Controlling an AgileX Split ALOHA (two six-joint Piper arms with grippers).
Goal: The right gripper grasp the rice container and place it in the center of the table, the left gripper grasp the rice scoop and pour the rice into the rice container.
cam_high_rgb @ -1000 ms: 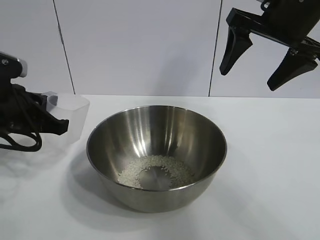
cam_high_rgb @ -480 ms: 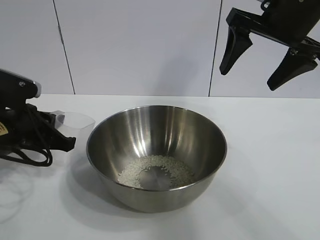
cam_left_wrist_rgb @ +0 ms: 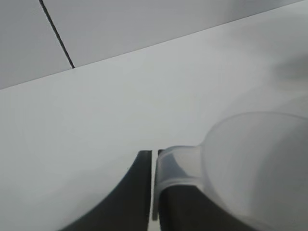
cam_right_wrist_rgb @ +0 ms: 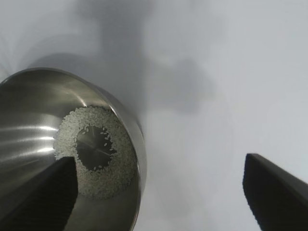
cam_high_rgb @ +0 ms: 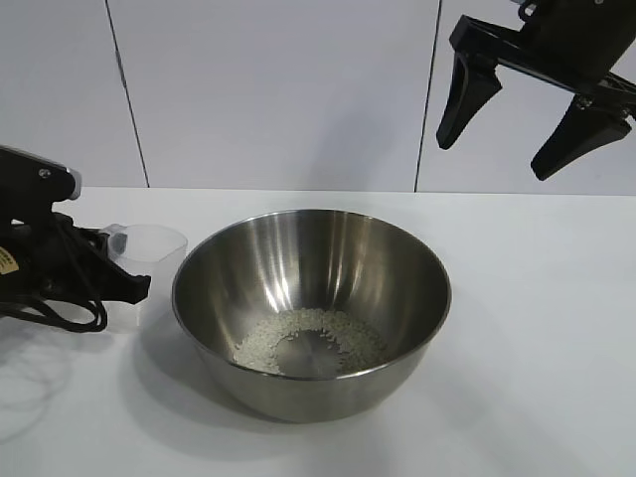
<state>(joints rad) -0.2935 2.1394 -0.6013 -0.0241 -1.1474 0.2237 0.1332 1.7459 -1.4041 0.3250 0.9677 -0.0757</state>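
Note:
The rice container (cam_high_rgb: 298, 248), a wide shiny steel bowl, stands mid-table with the rice (cam_high_rgb: 308, 338) ringed on its bottom. The rice scoop (cam_high_rgb: 151, 245), a frosted plastic cup, stands upright just left of the bowl. My left gripper (cam_high_rgb: 134, 283) is low at the scoop's side tab. In the left wrist view the tab (cam_left_wrist_rgb: 178, 166) lies against one finger, and a thin slit separates it from the other finger (cam_left_wrist_rgb: 139, 192). My right gripper (cam_high_rgb: 494, 157) hangs wide open high above the bowl's right side, holding nothing. The right wrist view shows the bowl (cam_right_wrist_rgb: 29, 115) and rice (cam_right_wrist_rgb: 115, 178) below.
The white table (cam_high_rgb: 537, 328) stretches bare to the right of the bowl and in front of it. A pale panelled wall (cam_high_rgb: 278, 89) stands behind. Black cables (cam_high_rgb: 60, 313) loop under the left gripper near the table's left edge.
The left gripper came down and a little right, setting the scoop upright on the table beside the bowl. A slit has opened between one finger and the tab. The right gripper has not moved.

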